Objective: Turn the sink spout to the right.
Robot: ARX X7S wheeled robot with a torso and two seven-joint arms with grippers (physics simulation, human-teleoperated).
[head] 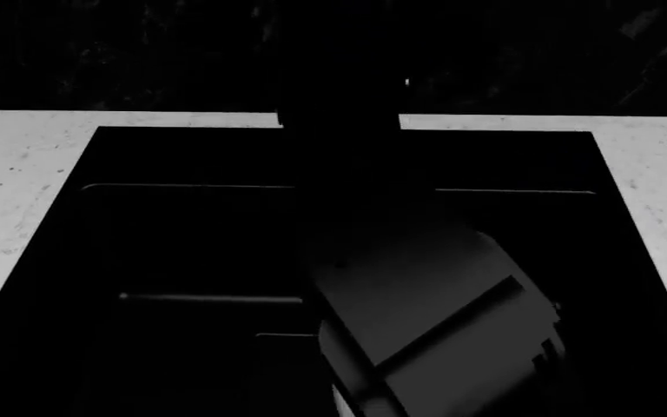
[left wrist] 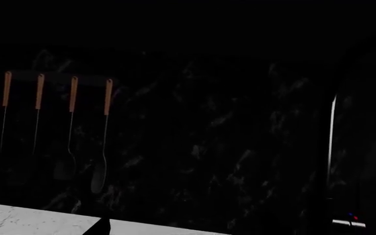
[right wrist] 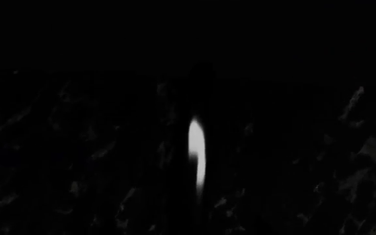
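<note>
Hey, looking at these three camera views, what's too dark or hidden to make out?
- Sink spout: left wrist view shows only a pale highlight at the frame's edge; its direction is unreadable.
- Sink basin: head view, near-black; contents indiscernible.
- Right gripper fingers: right wrist view doesn't show them; open or shut unknown.
- Right wrist view: one bright streak against darkness; unidentifiable.
- Utensils: lower ends fade out.

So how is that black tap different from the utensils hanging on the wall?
The sink spout is a single all-black post, picked out only by a thin bright glint; the four hanging utensils have orange-brown wooden handles. The spout stands up from below, while the utensils dangle from a dark rail. The spout has red and blue dots near its foot; the utensils have none. Both are slim and upright against the dark marbled wall.
</note>
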